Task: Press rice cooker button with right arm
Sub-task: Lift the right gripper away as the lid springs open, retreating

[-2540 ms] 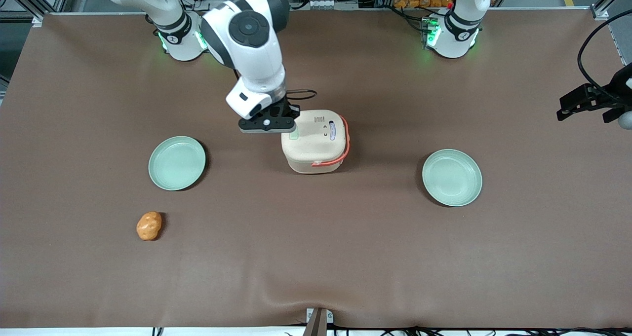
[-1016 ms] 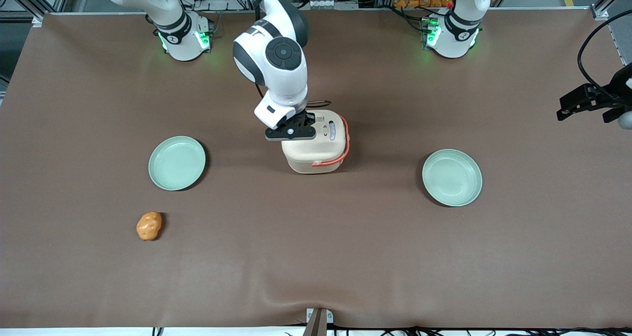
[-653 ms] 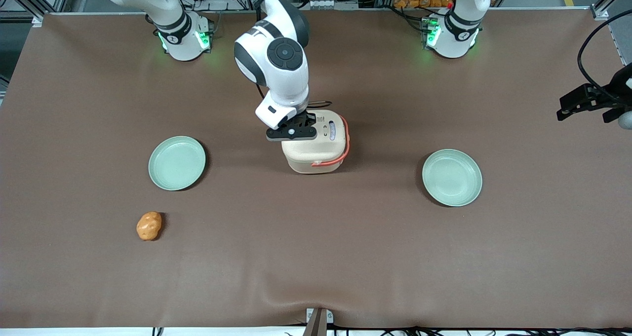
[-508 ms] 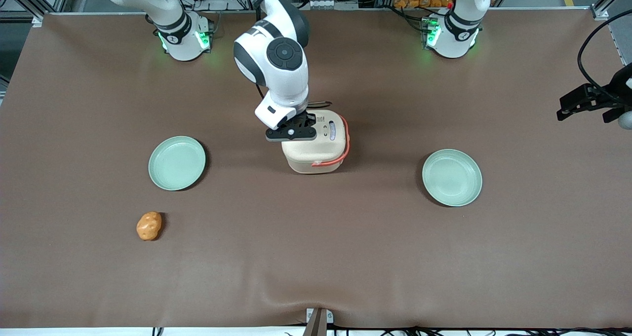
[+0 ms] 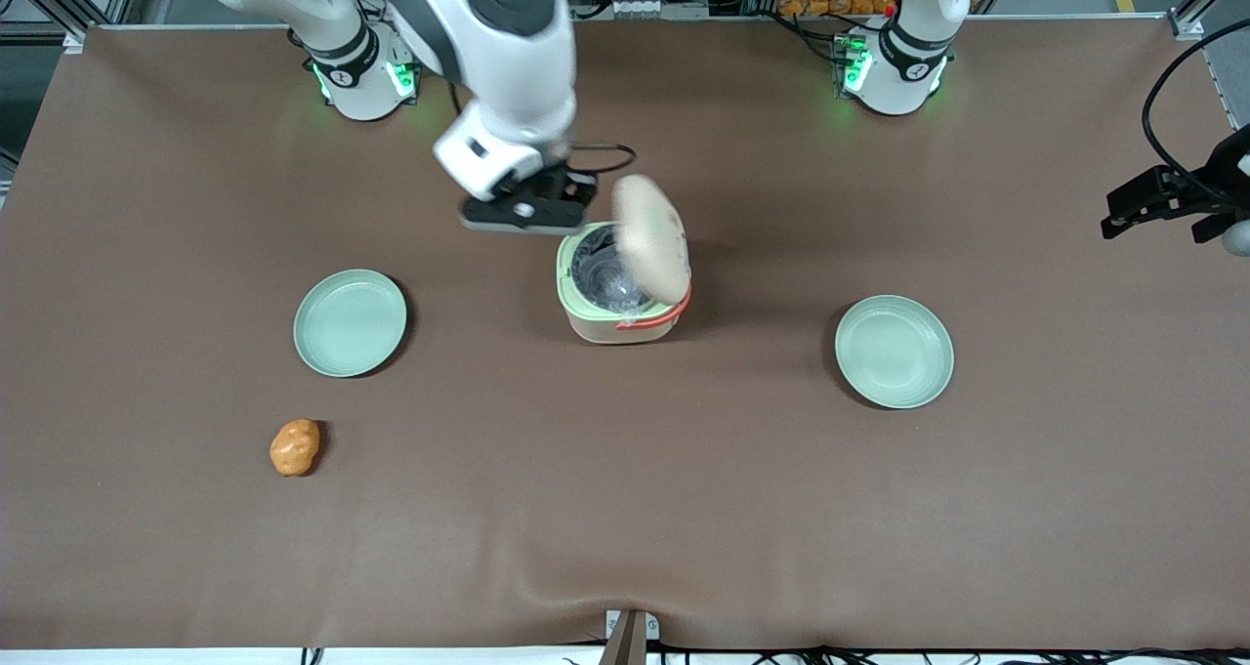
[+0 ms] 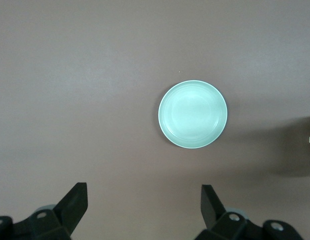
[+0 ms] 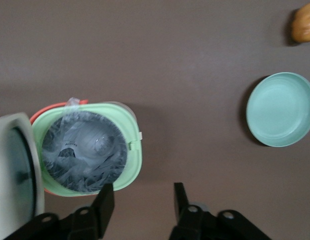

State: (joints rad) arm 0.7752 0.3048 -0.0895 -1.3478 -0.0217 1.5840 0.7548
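The cream rice cooker (image 5: 617,325) stands mid-table with its hinged lid (image 5: 649,240) swung up. The pale green rim (image 5: 564,272) and the dark inner pot (image 5: 607,274), lined with crinkled clear film, are exposed. The coral-orange handle (image 5: 652,321) wraps its base. My right gripper (image 5: 527,214) hangs above the table beside the cooker, toward the working arm's end, touching nothing. In the right wrist view the gripper (image 7: 142,192) is open and empty, with the open cooker (image 7: 135,150) and its lid (image 7: 15,170) beside one finger.
Two pale green plates lie either side of the cooker, one toward the working arm's end (image 5: 350,321) and one toward the parked arm's end (image 5: 894,351). An orange lumpy food item (image 5: 294,446) lies nearer the front camera. The wrist views show the plates (image 7: 280,109) (image 6: 193,114).
The gripper was down on the closed cooker's lid edge; it has now risen and drawn back toward the working arm's base, and the lid has sprung open.
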